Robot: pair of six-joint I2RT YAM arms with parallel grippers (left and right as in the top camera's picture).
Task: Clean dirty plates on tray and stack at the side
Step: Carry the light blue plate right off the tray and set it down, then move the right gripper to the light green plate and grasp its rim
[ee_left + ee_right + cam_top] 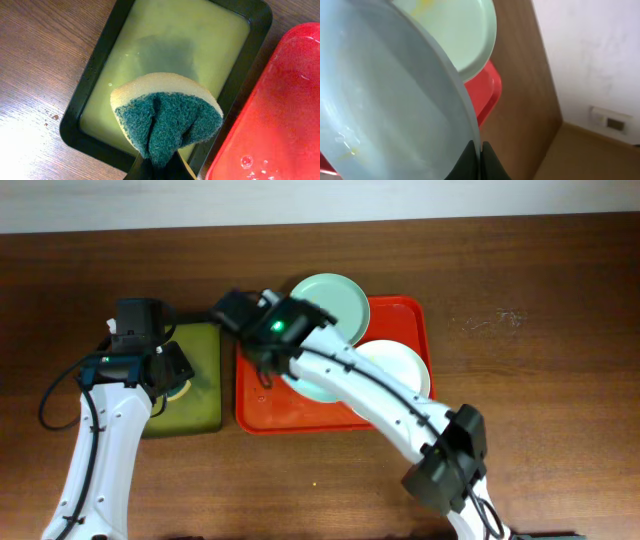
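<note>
My right gripper (480,160) clamps the pale blue plate (385,100) by its rim above the red tray (400,310), near the desk's far edge; my left gripper (160,170) pinches a green-faced sponge (167,117) over the black tray (92,80)

tray (395,315) red | mint plate (325,295) | white plate (405,365) | pale-blue plate (385,110) — yellow smears | sponge (167,107) yellow, green face

Bright even light, glare on table (20,145), pale blue plate (380,100) blurred up close
</note>
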